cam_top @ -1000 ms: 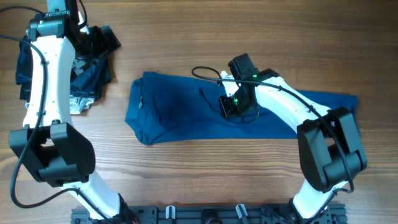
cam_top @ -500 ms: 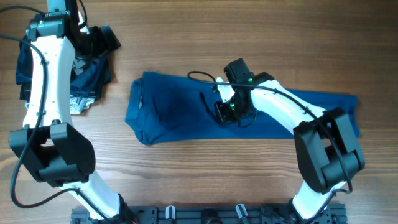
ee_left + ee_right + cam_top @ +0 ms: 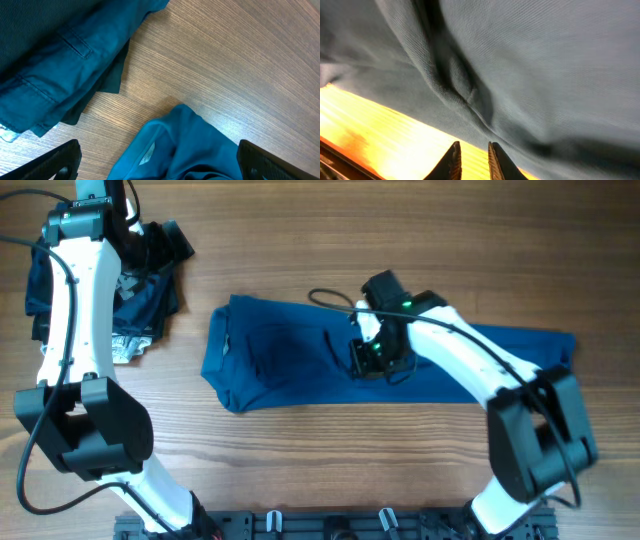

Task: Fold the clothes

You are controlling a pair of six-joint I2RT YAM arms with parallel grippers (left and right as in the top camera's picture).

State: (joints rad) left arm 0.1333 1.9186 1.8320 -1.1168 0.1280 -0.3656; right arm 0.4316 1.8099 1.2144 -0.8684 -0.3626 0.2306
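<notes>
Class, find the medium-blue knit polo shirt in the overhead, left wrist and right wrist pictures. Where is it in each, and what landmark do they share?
Overhead: the medium-blue knit polo shirt lies across the centre, left to right.
Left wrist: the shirt shows one corner at bottom centre.
Right wrist: the shirt fills most of the frame.
Shared landmark: the wooden table, with bare wood beside the shirt in all three.

The polo shirt (image 3: 290,365) was medium blue on the brown, wood-grained table (image 3: 420,230). Far left, the garment pile (image 3: 150,300) was navy and black — with one grey-white patterned scrap.
</notes>
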